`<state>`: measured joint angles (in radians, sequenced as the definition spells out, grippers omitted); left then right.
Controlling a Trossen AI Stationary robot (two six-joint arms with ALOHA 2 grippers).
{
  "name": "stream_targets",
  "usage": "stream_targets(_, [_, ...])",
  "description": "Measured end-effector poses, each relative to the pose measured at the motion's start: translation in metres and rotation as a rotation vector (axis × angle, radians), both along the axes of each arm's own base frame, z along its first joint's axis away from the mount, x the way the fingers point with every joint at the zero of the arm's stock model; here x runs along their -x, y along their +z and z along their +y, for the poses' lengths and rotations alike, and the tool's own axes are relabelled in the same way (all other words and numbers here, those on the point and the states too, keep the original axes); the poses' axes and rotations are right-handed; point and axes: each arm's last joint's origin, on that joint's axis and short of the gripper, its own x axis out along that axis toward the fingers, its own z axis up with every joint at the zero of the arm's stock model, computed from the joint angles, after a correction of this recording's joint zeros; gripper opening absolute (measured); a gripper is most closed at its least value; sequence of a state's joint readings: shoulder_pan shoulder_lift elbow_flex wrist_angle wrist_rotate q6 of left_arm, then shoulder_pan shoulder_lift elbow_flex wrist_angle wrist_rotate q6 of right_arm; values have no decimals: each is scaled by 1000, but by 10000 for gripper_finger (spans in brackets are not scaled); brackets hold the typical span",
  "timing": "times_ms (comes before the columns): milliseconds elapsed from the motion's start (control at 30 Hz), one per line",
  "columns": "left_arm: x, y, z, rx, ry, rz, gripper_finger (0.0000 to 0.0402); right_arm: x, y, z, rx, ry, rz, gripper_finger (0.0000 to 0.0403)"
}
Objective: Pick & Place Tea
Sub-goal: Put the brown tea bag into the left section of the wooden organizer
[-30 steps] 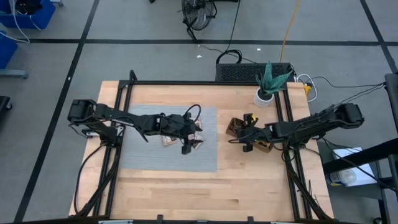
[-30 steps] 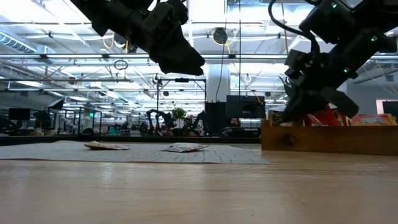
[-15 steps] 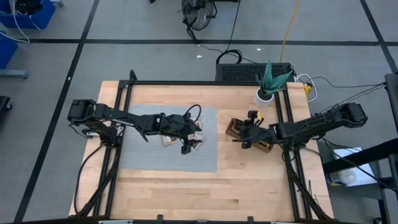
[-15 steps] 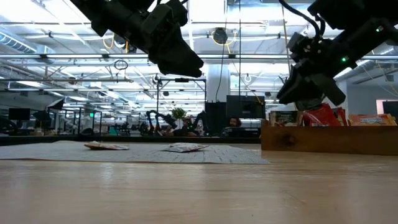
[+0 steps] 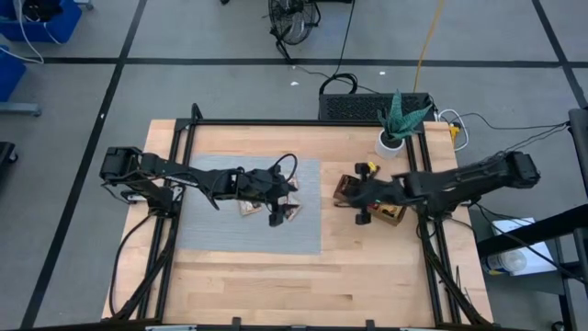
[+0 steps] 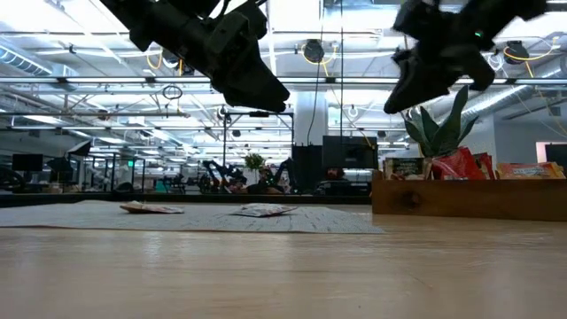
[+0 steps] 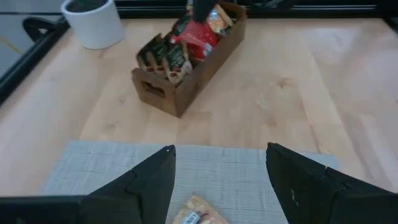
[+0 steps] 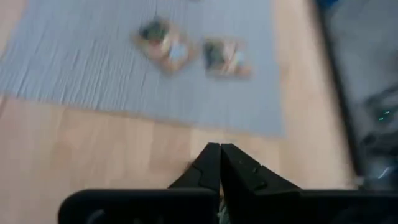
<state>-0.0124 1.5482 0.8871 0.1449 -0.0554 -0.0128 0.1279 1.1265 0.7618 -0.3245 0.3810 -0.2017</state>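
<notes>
On the grey mat (image 5: 220, 234), mid-table, two tea sachets (image 5: 248, 208) remain under the left gripper (image 7: 217, 180), fingers apart. Toward the right edge, the right gripper (image 8: 219, 167), fingers together (empty, seemingly), has lifted off the wooden tray (image 5: 346, 188): delivery probably done.

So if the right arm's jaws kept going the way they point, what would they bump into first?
Probably the bare wooden table just short of the grey mat. The right gripper, shut, points down toward that edge. The two tea sachets lie farther along the mat. Depth is hard to judge.
</notes>
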Motion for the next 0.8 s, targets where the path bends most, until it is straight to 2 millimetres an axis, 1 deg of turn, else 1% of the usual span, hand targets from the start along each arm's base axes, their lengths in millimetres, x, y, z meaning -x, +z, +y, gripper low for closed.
stream_targets(33, [0,0,0,-4,7,-1,251,-4,2,-2,-37,-12,49,1])
stream_targets(100, [0,0,1,-14,19,-1,251,-11,-3,-8,-52,-54,175,1])
stream_targets(200, [0,0,1,-19,18,-4,251,-23,-22,-15,-63,-86,320,0])
stream_targets(300, [0,1,1,-19,18,-6,250,-31,-41,-17,-105,-86,410,0])
stream_targets(400, [0,0,1,-21,17,-4,250,-35,-52,-18,-71,-106,452,0])
stream_targets(533, [0,0,1,-21,17,2,251,-37,-58,-20,-27,-129,473,0])
stream_targets(700, [1,-2,1,-21,17,17,251,-38,-58,-20,-31,-126,473,0])
stream_targets(800, [1,-2,1,-21,17,17,251,-38,-59,-21,-86,-126,472,0])
